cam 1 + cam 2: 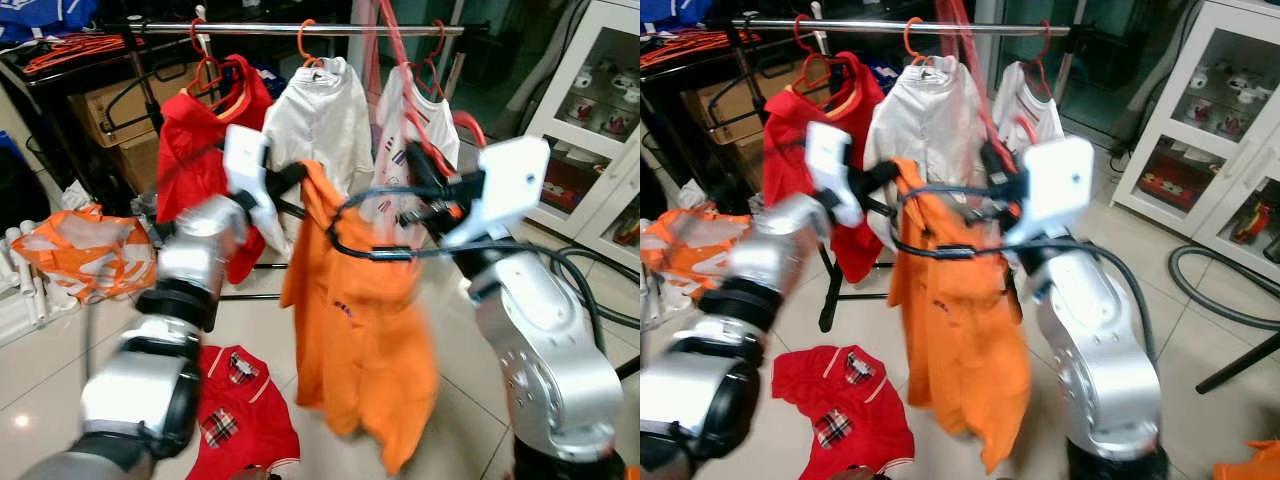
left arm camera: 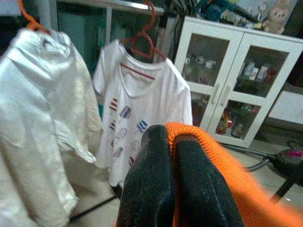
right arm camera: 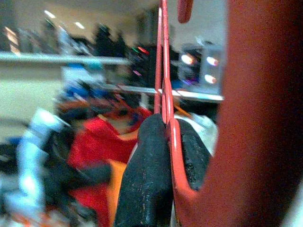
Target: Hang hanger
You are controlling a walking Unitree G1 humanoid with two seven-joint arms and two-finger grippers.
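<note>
An orange shirt (image 1: 350,330) hangs in mid-air in front of the clothes rail (image 1: 300,29). My left gripper (image 1: 296,178) is shut on its upper edge; the left wrist view has both fingers (image 2: 156,179) pinching the orange cloth (image 2: 222,165). A red hanger (image 1: 420,110) rises steeply towards the rail, its lower end at the shirt's right top. My right gripper (image 1: 415,165) is shut on this hanger, and the right wrist view has the red hanger wire (image 3: 165,94) clamped between the fingers (image 3: 147,165). The hanger's hook is hard to make out.
On the rail hang a red shirt (image 1: 195,150), a white shirt (image 1: 320,120) and a patterned white tee (image 1: 440,135) on red hangers. A red shirt (image 1: 235,420) lies on the floor. An orange bag (image 1: 85,250) sits left, a white glass cabinet (image 1: 600,120) and hose (image 1: 590,290) right.
</note>
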